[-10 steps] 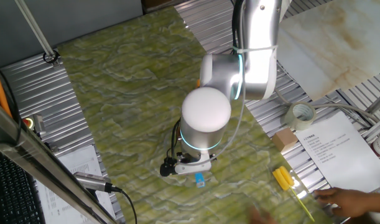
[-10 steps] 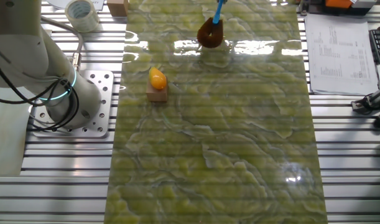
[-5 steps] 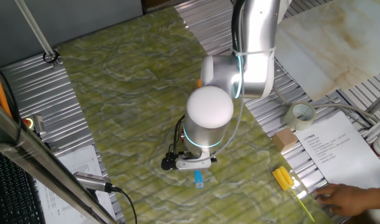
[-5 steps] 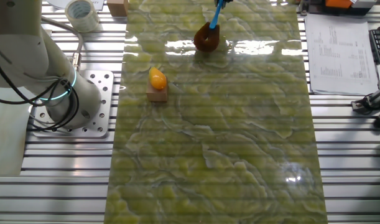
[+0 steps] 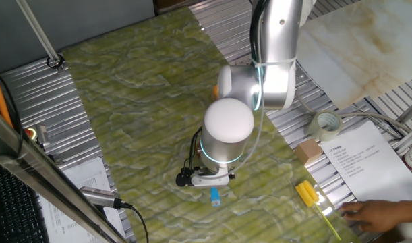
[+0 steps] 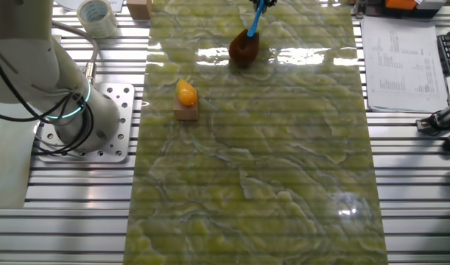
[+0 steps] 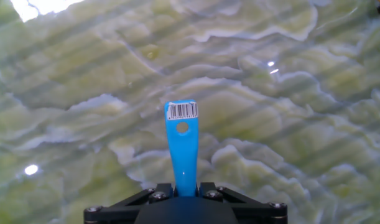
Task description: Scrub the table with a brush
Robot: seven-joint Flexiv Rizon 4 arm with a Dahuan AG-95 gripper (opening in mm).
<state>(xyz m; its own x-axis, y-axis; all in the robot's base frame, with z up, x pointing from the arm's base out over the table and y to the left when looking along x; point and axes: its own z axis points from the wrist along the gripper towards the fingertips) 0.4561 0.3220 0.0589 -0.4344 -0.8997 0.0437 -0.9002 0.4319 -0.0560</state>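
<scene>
The table [image 5: 125, 101] is a green-yellow marbled sheet; it also shows in the other fixed view [image 6: 269, 162] and fills the hand view [image 7: 84, 74]. My gripper [image 5: 207, 178] is shut on the brush's light-blue handle [image 7: 181, 149] [image 5: 215, 196], whose barcoded end sticks out past the jaws. In the other fixed view the handle [image 6: 255, 18] slants down to the reddish-brown bristles [image 6: 243, 50], which press on the table near its far edge. Only the gripper's fingertips show at the top edge of that view. The arm hides the bristles in the first fixed view.
A yellow-orange object on a small wooden block [image 6: 185, 99] stands left of the bristles. A tape roll [image 5: 325, 125], a printed sheet [image 5: 357, 158], a yellow tool [image 5: 307, 192] and a person's hand [image 5: 374, 214] lie at the right. The robot base [image 6: 77, 110] stands beside the table.
The bristles have slid slightly left and toward the camera in the other fixed view, and the arm has shifted a little. The person's hand has stayed about where it was.
</scene>
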